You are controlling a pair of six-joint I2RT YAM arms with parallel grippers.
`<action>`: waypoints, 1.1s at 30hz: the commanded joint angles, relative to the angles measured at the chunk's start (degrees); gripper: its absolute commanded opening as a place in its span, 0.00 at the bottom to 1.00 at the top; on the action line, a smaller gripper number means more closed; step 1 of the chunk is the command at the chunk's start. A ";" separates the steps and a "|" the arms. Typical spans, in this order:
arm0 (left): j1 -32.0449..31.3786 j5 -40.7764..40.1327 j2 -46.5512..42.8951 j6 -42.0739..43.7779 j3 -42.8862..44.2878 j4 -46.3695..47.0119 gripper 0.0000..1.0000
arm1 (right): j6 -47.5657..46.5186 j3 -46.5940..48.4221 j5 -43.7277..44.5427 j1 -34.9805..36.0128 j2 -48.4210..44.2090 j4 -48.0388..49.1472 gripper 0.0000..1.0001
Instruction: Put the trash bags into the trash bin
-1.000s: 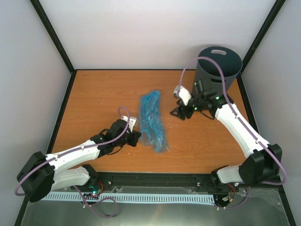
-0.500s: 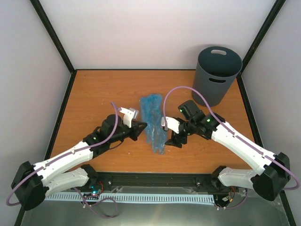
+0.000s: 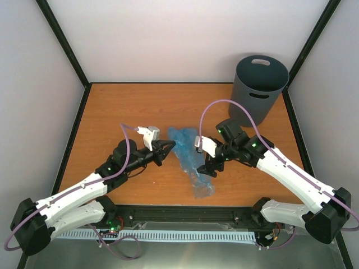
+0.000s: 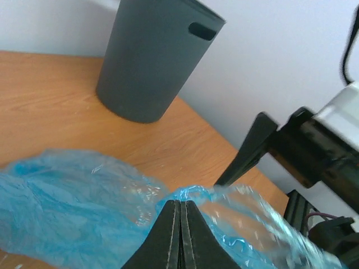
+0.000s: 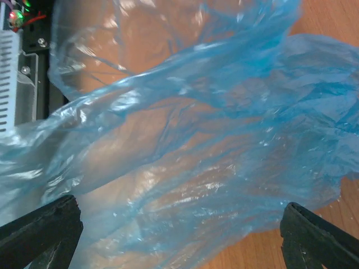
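Left gripper (image 3: pixel 170 147): jaws closed tip to tip. In the left wrist view a fold of blue film rises right to the tips, so they appear to pinch the edge of the trash bag (image 3: pixel 190 159).

Right gripper (image 3: pixel 208 168): jaws spread wide. They straddle the bag's right side from above and hold nothing.

The bag hangs from the left gripper over mid-table (image 3: pixel 112 117), between the two grippers. The trash bin (image 3: pixel 258 89) stands well apart at the far right corner.

Advice for this step: bring the right jaws down over a bunched ridge, not a single layer, and close fully before lifting. The film is glossy and likely to slip.

Not verifiable: how much film sits inside the left pinch, or whether the right fingertips touch the table. The bin stands upright and its open mouth is seen from above. The bag's near end blurs against the wood.
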 commanded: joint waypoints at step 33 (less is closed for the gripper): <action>-0.49 -20.94 -4.59 -10.80 -5.91 5.51 0.01 | 5.78 0.72 15.68 14.69 9.20 7.96 1.00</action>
